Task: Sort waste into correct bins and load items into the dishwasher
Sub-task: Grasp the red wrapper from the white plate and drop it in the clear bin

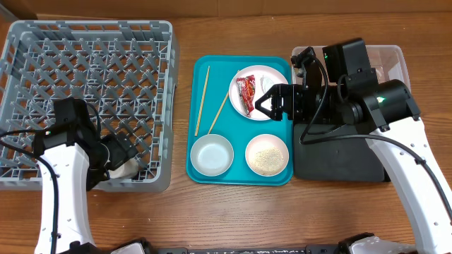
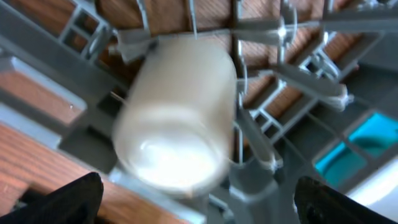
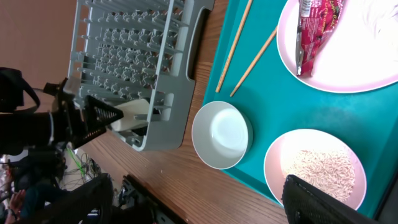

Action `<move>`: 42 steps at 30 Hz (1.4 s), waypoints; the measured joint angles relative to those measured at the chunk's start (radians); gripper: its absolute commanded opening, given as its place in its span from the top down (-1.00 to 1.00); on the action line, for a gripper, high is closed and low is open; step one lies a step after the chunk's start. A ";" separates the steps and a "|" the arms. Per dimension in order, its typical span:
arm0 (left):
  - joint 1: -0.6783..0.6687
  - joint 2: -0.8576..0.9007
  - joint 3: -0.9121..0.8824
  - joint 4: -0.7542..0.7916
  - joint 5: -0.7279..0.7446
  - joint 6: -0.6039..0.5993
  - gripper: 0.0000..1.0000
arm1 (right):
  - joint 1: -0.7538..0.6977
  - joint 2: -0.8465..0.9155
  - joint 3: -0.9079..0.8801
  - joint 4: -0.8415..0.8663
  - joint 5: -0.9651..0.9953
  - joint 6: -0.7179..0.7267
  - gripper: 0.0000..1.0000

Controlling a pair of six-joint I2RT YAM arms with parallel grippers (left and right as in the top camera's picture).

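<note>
Left claw: fingers spread wide, nothing between them. It hangs over the near corner of the large square grey plastic lattice dish rack.
Small white cup: lies on its side on the rack floor, just ahead of the left claw and apart from both fingers. It appears lodged among the pegs, which would stop it rolling.
Right claw: jaws apart and empty, poised over the large round white-pink plate. Judged to be lining up on the waste there.
Small red snack wrapper: flat on the plate, just beside the right claw, on the rack side.
Crumpled white tissue: on the same plate, close under the claw; contact cannot be told.
Two thin wooden chopsticks: on the teal serving tray, beyond the wrapper from the right claw.
Empty white bowl: on the tray, nearer the robot than the claw.
Loose white rice grains: in a second white dish beside that bowl.
Clear plastic rectangular tub: behind the right claw, under its arm.
Shallow black rectangular tray: beside the tub, also behind the claw, so a short swing back reaches either bin.
Stage: early; only the cup is racked.
</note>
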 measured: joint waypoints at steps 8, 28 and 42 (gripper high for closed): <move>-0.007 0.001 0.329 -0.091 0.140 0.109 -0.95 | 0.006 0.000 0.000 0.007 0.023 0.002 -0.76; -0.396 -0.148 0.411 -0.051 0.296 0.362 -0.74 | 0.309 0.176 -0.028 0.235 0.563 0.143 -0.35; -0.396 -0.472 0.427 0.004 0.196 0.292 -1.00 | 0.129 0.552 -0.030 0.520 0.497 0.072 -0.25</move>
